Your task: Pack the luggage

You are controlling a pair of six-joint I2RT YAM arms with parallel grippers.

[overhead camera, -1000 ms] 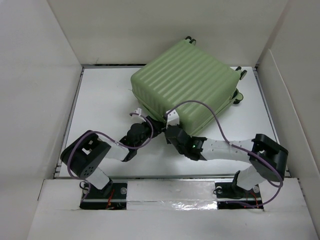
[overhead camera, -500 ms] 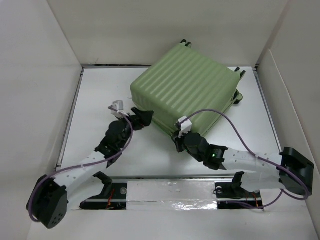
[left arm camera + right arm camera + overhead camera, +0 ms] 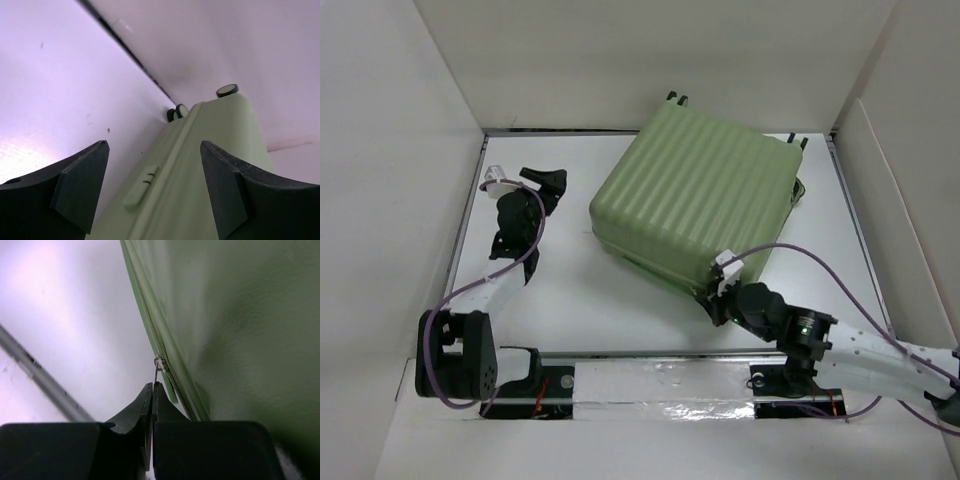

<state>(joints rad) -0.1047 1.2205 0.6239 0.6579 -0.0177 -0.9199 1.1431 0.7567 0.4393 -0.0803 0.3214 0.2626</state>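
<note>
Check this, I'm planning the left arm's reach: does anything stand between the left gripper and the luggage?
Nothing visible does. The open left gripper hangs apart from the luggage, with only bare table between them.

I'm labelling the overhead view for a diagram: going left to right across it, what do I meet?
From the left: left end effector → luggage. The right end effector, shut on the zipper pull, overlaps the luggage, so I leave it out.

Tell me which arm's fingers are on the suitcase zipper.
The right arm's fingers, shut on the zipper pull at the near edge of the suitcase. The left arm's fingers stand open, left of it.
</note>
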